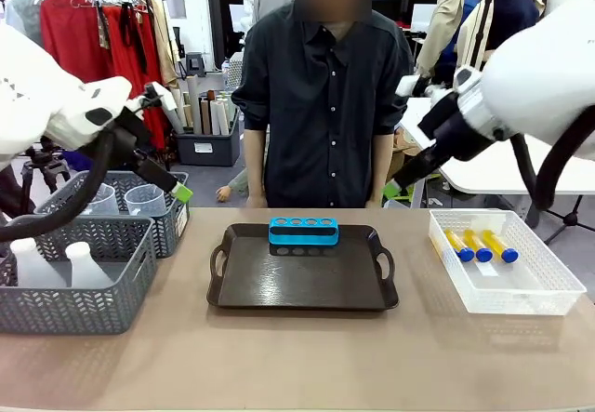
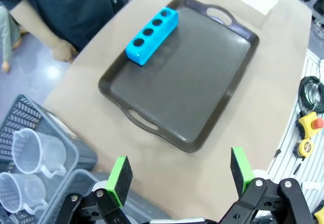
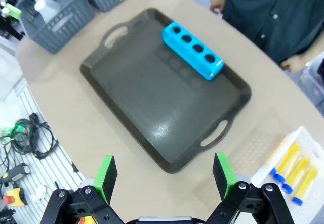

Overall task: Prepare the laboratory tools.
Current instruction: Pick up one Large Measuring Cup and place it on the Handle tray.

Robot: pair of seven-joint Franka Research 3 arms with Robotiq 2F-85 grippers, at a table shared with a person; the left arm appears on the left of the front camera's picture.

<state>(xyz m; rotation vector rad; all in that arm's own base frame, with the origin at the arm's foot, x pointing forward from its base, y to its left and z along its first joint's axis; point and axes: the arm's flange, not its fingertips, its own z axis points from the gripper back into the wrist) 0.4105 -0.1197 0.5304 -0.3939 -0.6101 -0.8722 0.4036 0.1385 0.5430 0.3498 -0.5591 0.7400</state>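
A small blue holed rack (image 1: 303,232) (image 2: 152,29) (image 3: 192,51) stands at the far edge of the dark brown tray (image 1: 297,282) (image 2: 187,82) (image 3: 152,92). Three blue-capped tubes of yellow liquid (image 1: 479,245) (image 3: 291,171) lie in a white basket (image 1: 548,291) on the right. Two clear beakers (image 1: 125,200) (image 2: 30,150) and two white flasks (image 1: 58,263) (image 3: 43,1) sit in grey baskets on the left. My left gripper (image 1: 179,192) (image 2: 180,171) hangs open above the beaker basket. High over the table's right side, my right gripper (image 1: 392,190) (image 3: 164,173) is open and holds nothing.
A person in a dark shirt stands at the far side behind the tray, one hand (image 2: 63,49) near the table edge. The grey baskets (image 1: 130,272) fill the left end. Bare tabletop (image 1: 297,365) lies in front of the tray.
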